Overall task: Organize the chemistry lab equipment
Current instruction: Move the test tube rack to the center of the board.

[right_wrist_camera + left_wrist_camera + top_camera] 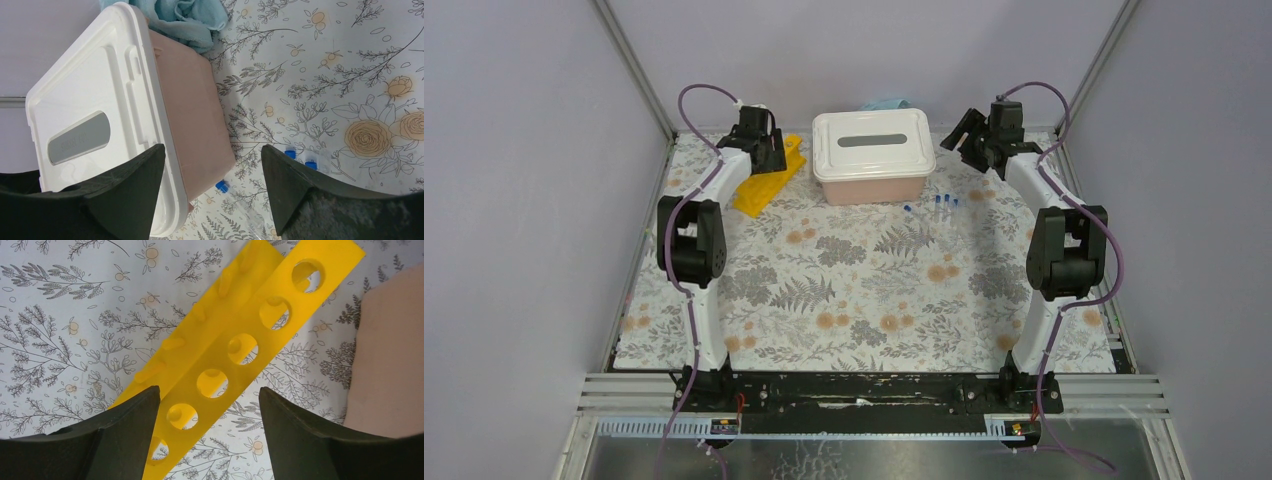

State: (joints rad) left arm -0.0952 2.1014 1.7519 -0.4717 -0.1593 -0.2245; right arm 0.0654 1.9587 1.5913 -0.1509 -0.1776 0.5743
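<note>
**Station Inspection: Both Grippers Open, Rack at 11 O'Clock**

1. My left gripper has its jaws spread wide and clamps nothing. It hangs directly over the yellow test-tube rack, and my wrist camera shows the rack between and below the fingers.

2. The rack lies flat on the floral tablecloth at 11 o'clock on the table. In my left wrist view it runs diagonally from 7 o'clock to 1 o'clock. One strip carries a row of round holes and the strip beside it a row of stubby pegs. I see no brand or marking on it.

3. My right gripper also stands with jaws apart and empty, raised at 1 o'clock on the table near the far right corner.

4. The blue-capped tubes lie loose on the cloth, just off the 4 o'clock corner of the lidded box.

5. The box sits at 12 o'clock, pink-walled with a white lid. A grey oval insert in the lid bears raised lettering, too blurred to read.

6. A crumpled blue cloth lies against the far side of the box.
</note>
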